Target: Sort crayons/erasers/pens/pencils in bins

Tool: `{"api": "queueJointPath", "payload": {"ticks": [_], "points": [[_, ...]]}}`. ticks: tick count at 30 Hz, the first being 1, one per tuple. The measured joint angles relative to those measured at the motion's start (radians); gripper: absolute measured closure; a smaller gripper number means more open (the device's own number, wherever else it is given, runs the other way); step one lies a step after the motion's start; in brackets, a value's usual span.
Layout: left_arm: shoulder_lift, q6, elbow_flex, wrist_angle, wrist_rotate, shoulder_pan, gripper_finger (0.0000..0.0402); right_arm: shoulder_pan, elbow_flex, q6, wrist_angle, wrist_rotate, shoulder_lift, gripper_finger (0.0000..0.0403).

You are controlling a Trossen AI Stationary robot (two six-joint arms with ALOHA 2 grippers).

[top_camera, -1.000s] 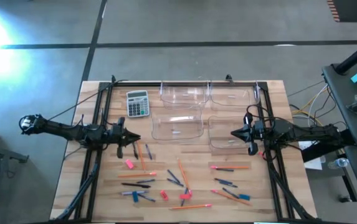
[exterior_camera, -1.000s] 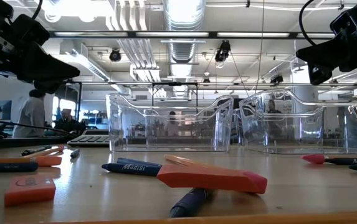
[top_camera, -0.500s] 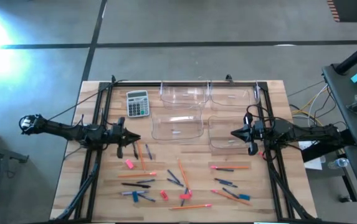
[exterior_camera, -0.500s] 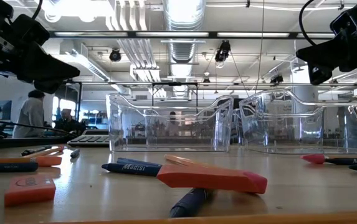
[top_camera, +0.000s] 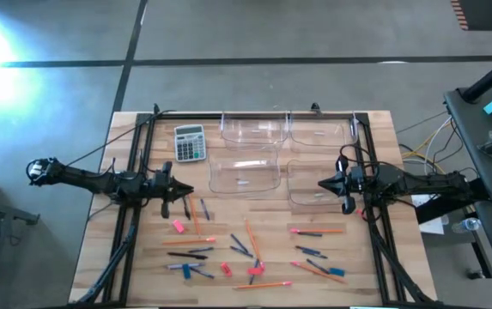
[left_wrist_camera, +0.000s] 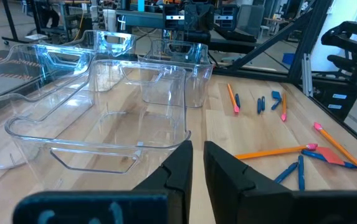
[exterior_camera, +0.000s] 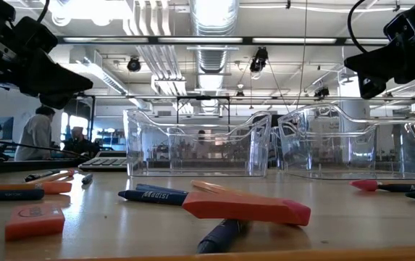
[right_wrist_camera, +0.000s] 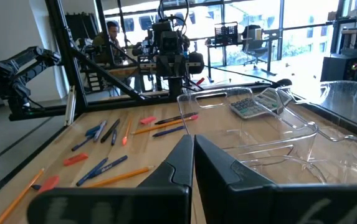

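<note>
Four clear bins (top_camera: pixel 244 172) stand at the table's far middle, two behind two (top_camera: pixel 321 129). Orange pencils (top_camera: pixel 189 241), dark and blue pens or crayons (top_camera: pixel 198 251), and pink erasers (top_camera: pixel 178 227) and blue erasers (top_camera: pixel 337 271) lie scattered flat on the near half. My left gripper (top_camera: pixel 190 190) hovers above the table's left side, pointing at the near left bin (left_wrist_camera: pixel 103 134). Its fingers (left_wrist_camera: pixel 181 165) are nearly together and hold nothing. My right gripper (top_camera: pixel 321 183) hovers at the right, beside the near right bin (top_camera: pixel 314 184), shut (right_wrist_camera: pixel 194 146) and empty.
A grey calculator (top_camera: pixel 190 142) lies at the far left, beside the bins. Black frame rails (top_camera: pixel 134 163) run along the table's left and right sides. A pink eraser (exterior_camera: pixel 243 206) lies over a pen close to the near edge. People (exterior_camera: pixel 39 134) stand in the room beyond the table.
</note>
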Motion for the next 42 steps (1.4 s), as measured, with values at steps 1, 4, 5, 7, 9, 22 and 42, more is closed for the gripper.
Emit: {"api": "queueJointPath", "payload": {"ticks": [1, 4, 5, 7, 9, 22, 42], "points": [[0.0, 0.0, 0.0, 0.0, 0.0, 0.0, 0.0375, 0.0, 0.0, 0.0, 0.0, 0.0, 0.0, 0.0394], [0.0, 0.0, 0.0, 0.0, 0.0, 0.0, 0.0375, 0.0, 0.0, 0.0, 0.0, 0.0, 0.0, 0.0394], [0.0, 0.0, 0.0, 0.0, 0.0, 0.0, 0.0375, 0.0, 0.0, 0.0, 0.0, 0.0, 0.0, 0.0394], [0.0, 0.0, 0.0, 0.0, 0.0, 0.0, 0.0375, 0.0, 0.0, 0.0, 0.0, 0.0, 0.0, 0.0394], [0.0, 0.0, 0.0, 0.0, 0.0, 0.0, 0.0375, 0.0, 0.0, 0.0, 0.0, 0.0, 0.0, 0.0394], [0.0, 0.033, 0.0, 0.0, -0.114, 0.0, 0.0375, 0.0, 0.0, 0.0, 0.0, 0.0, 0.0, 0.0394], [0.188, -0.078, 0.36, -0.3, -0.121, -0.001, 0.0375, 0.0, 0.0, 0.0, 0.0, 0.0, 0.0, 0.0394]]}}
